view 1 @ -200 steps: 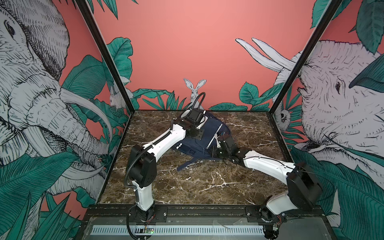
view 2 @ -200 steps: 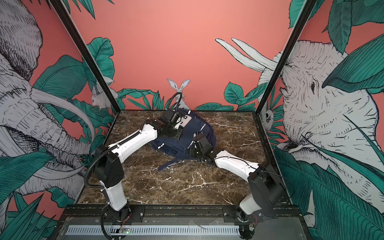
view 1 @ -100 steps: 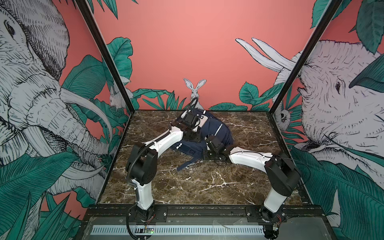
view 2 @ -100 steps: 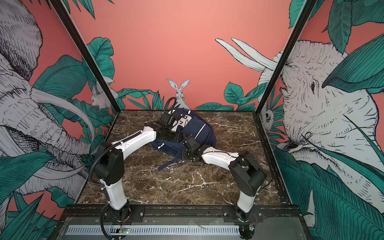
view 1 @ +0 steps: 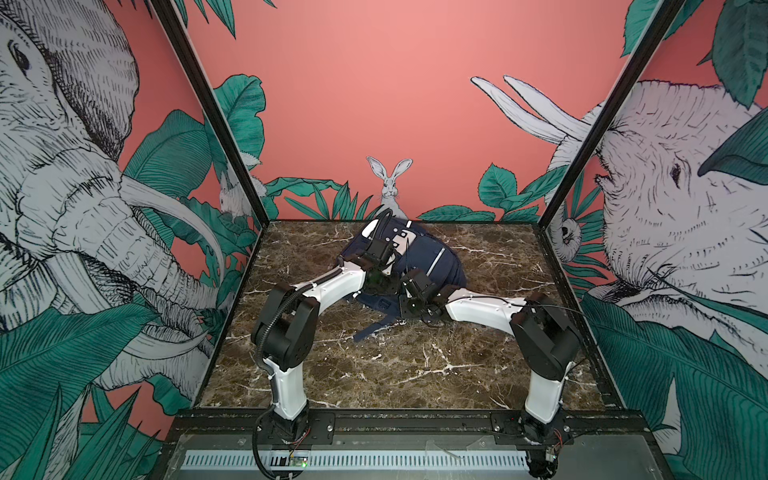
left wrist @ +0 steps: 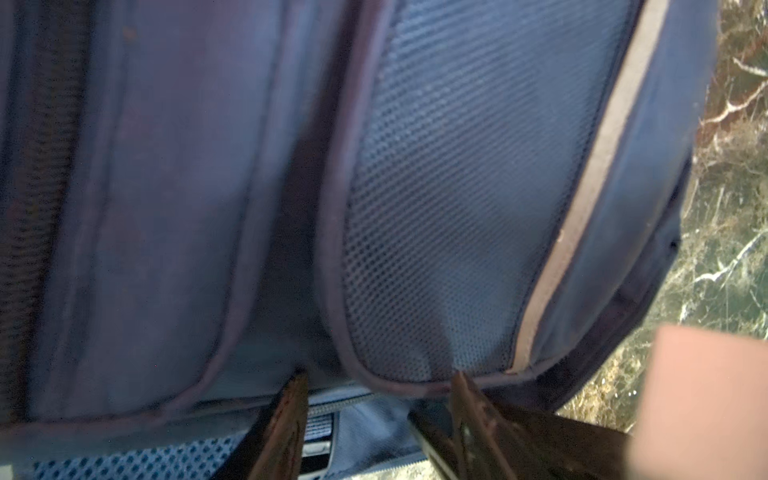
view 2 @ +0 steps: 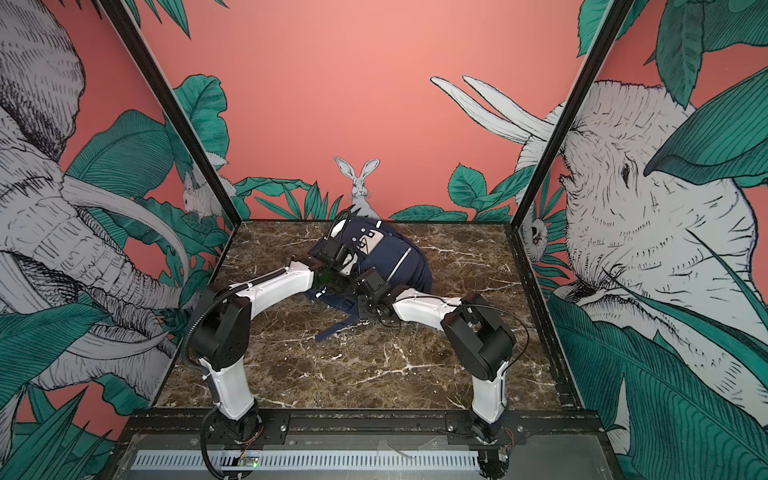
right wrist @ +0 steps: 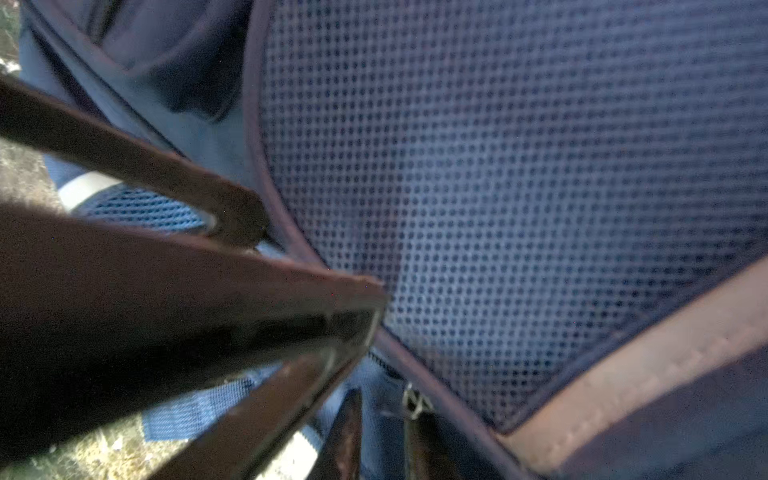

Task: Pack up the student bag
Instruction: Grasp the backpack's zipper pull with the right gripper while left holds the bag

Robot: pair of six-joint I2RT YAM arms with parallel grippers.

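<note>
The student bag [view 1: 432,257] [view 2: 399,257], navy blue, lies at the back middle of the marble table. Both arms reach onto its near-left side. My left gripper [view 1: 382,286] [view 2: 338,282] [left wrist: 378,378] is open, its tips against the piping under the bag's mesh pocket [left wrist: 457,208], with a zipper line and blue fabric between them. My right gripper [view 1: 401,297] [view 2: 361,293] [right wrist: 384,405] stands close beside it, jaws nearly together on blue bag fabric, a metal zipper pull [right wrist: 413,401] at one fingertip. The left gripper's fingers [right wrist: 232,216] show in the right wrist view.
A navy strap [view 1: 374,328] trails from the bag toward the front. The marble table [view 1: 415,374] stretches to the black front rail [view 1: 395,424]. Painted walls close in the left, back and right sides.
The right arm swung in to the left along the bag's near side and its jaws narrowed. The left gripper came down toward the front of the bag and opened slightly.
</note>
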